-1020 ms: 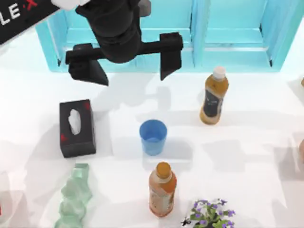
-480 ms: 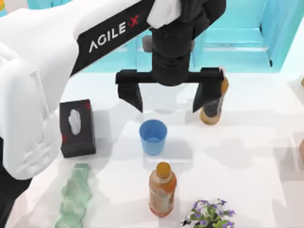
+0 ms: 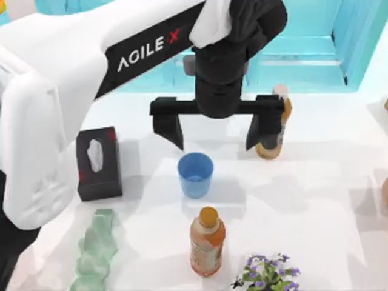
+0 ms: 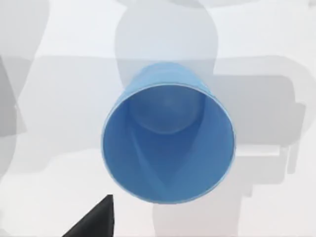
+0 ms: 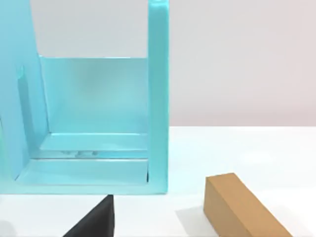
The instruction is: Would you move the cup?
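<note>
Stage: approach, nothing grasped | left gripper point(image 3: 215, 133) spread wide, above and just 12 o'clock of the cup point(image 3: 195, 174) | you still must descend, grip, move.

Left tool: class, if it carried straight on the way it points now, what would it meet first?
Probably the cup: the left tool hangs open and the wrist camera looks straight into its mouth. Height is unclear.

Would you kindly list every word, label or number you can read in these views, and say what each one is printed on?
"AGILE X", on the left arm above the table in the top view.
Dark label on the far bottle: too blurred to read.
Label on the near bottle: no readable text.
The blue cup: no markings.
</note>
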`<state>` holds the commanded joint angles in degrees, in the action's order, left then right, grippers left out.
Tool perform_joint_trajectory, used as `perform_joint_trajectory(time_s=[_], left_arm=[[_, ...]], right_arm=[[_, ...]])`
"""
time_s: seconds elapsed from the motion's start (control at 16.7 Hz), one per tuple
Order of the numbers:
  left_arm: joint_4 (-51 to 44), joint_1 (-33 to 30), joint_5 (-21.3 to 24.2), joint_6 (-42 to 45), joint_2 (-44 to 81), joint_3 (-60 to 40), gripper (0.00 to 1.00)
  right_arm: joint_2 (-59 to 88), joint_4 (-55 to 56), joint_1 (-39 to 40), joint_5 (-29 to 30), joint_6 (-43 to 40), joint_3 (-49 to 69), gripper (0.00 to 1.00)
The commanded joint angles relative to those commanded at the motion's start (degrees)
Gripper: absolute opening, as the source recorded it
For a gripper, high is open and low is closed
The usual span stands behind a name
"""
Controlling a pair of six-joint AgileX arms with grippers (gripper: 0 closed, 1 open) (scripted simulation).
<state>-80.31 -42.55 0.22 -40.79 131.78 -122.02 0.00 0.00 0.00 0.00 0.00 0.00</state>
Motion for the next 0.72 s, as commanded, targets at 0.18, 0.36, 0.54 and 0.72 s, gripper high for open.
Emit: perform_joint_trajectory(time_s=[0.18, 0.36, 0.54, 0.72], left_arm=[[8.3, 0.0, 0.0, 0.0, 0.4, 7.6, 1.0], [15.6, 0.0, 0.0, 0.0, 1.0, 14.3, 1.0], [17.6, -0.1, 0.0, -0.1, 1.2, 16.3, 1.0], [17.6, -0.1, 0.0, -0.1, 1.2, 16.3, 1.0]], right_arm=[[0.0, 0.0, 0.0, 0.0, 0.0, 0.0, 1.0], [0.0, 0.0, 0.0, 0.0, 0.0, 0.0, 1.0], [0.0, 0.0, 0.0, 0.0, 0.0, 0.0, 1.0], [0.0, 0.0, 0.0, 0.0, 0.0, 0.0, 1.0]])
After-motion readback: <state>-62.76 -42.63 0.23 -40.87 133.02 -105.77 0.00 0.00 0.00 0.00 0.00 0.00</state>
